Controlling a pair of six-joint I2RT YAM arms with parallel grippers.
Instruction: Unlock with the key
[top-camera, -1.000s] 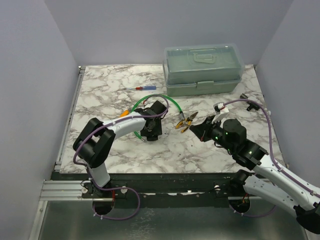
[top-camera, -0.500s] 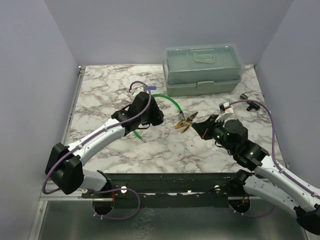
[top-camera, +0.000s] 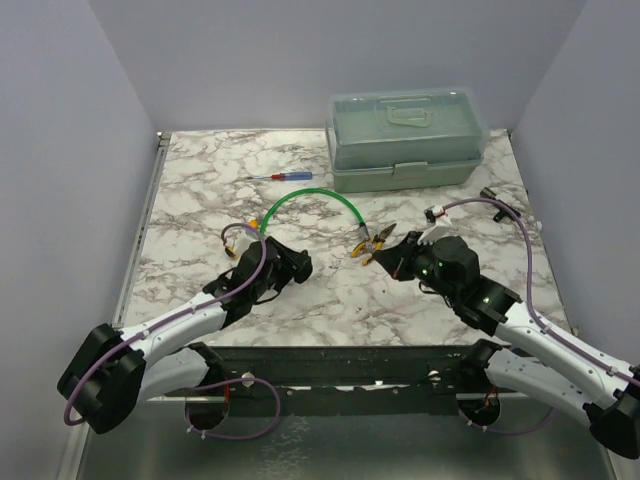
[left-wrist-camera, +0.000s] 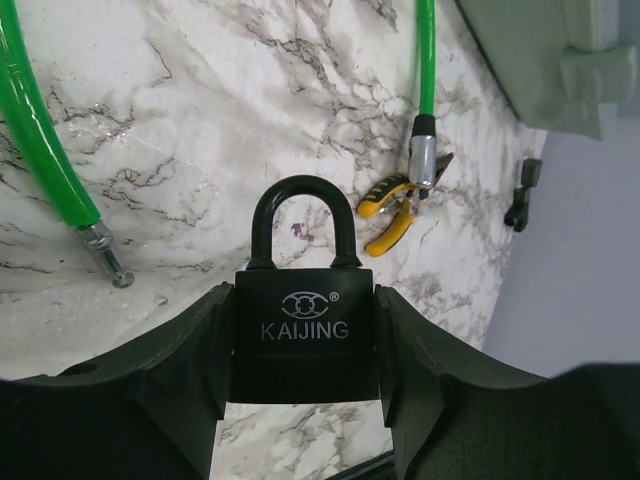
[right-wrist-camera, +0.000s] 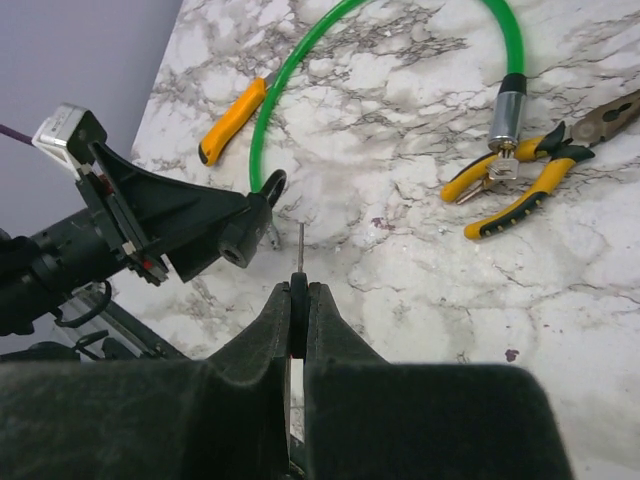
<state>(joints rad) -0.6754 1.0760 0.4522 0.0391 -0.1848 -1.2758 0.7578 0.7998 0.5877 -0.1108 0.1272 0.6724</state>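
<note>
A black padlock (left-wrist-camera: 305, 330) marked KAIJING sits upright between the fingers of my left gripper (left-wrist-camera: 305, 300), which is shut on its body, shackle pointing away. In the top view that gripper (top-camera: 290, 265) is at the table's front left of centre. My right gripper (right-wrist-camera: 298, 290) is shut on the key (right-wrist-camera: 300, 245). The key's dark round head is pinched between the pads and its thin silver blade sticks out ahead. In the top view the right gripper (top-camera: 392, 258) faces the left one across a gap. The right wrist view shows the padlock's shackle (right-wrist-camera: 272, 183) a little left of the blade tip.
A green cable (top-camera: 310, 195) arcs across the table's middle, its metal end lying by yellow-handled pliers (top-camera: 372, 243). A red-and-blue screwdriver (top-camera: 280, 177) lies behind it. A lidded green toolbox (top-camera: 405, 140) stands at the back right. An orange-handled tool (right-wrist-camera: 232, 120) lies near the cable.
My left arm has risen a little and turned, carrying the padlock. The right gripper has stayed almost in place with the key.
</note>
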